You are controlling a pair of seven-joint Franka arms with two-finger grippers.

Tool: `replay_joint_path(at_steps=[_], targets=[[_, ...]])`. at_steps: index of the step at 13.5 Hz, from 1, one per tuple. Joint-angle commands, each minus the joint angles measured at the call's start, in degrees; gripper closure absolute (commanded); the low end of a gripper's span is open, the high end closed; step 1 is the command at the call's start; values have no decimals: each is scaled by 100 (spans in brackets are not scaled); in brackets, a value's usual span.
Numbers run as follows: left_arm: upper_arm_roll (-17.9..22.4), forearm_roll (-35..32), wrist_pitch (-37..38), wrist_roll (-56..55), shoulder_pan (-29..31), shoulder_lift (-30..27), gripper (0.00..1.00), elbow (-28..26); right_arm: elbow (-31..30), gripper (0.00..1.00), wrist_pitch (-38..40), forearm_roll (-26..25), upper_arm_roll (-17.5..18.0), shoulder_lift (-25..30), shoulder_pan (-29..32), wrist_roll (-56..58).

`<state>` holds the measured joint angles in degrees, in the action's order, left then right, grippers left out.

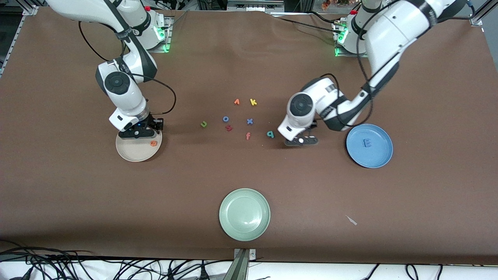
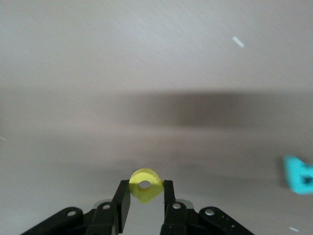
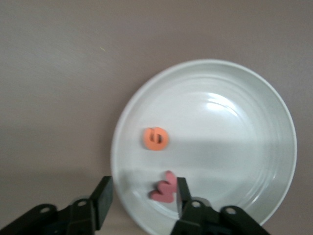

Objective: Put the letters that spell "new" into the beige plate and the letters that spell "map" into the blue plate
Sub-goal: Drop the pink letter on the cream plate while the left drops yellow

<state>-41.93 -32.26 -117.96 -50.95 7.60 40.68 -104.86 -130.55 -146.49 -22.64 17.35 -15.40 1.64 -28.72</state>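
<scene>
while the left gripper [image 2: 145, 192] pinches the yellow p [image 2: 145, 185] above the table | right gripper [image 3: 142, 196] fingers spread over beige plate [image 3: 254, 122] | salmon w [image 3: 165, 189], orange e [image 3: 155, 138] in it | blue m [image 1: 366, 143] in blue plate [image 1: 379, 159]

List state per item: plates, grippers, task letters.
beige plate: holds orange e and salmon w
blue plate: holds blue m
green plate: nothing in it
left gripper: shut on yellow p
right gripper: open over beige plate
teal a: on table
green n: on table
</scene>
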Motion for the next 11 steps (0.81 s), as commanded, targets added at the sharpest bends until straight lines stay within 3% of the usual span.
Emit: replay_joint_path(at_steps=[1,6,9,10,11], targets=[[-70,290,448,1312,723,-464,87,-52,415,36,559,153,513,29,-32,-737],[-70,177,931,3097,1761,-561,87,-52,609,33,307,163,647,-471,-690,-2416],[122,158,941,3836,1991,-509,82,-69,601,31,-212,102,638,-788,-1086,-3260],[219,106,941,4021,2000,-491,35,-61,601,31,-230,49,638,-832,-1131,-3411],[237,132,941,4127,2026,-500,0,-17,601,31,-283,-3,638,-885,-1140,-3499]])
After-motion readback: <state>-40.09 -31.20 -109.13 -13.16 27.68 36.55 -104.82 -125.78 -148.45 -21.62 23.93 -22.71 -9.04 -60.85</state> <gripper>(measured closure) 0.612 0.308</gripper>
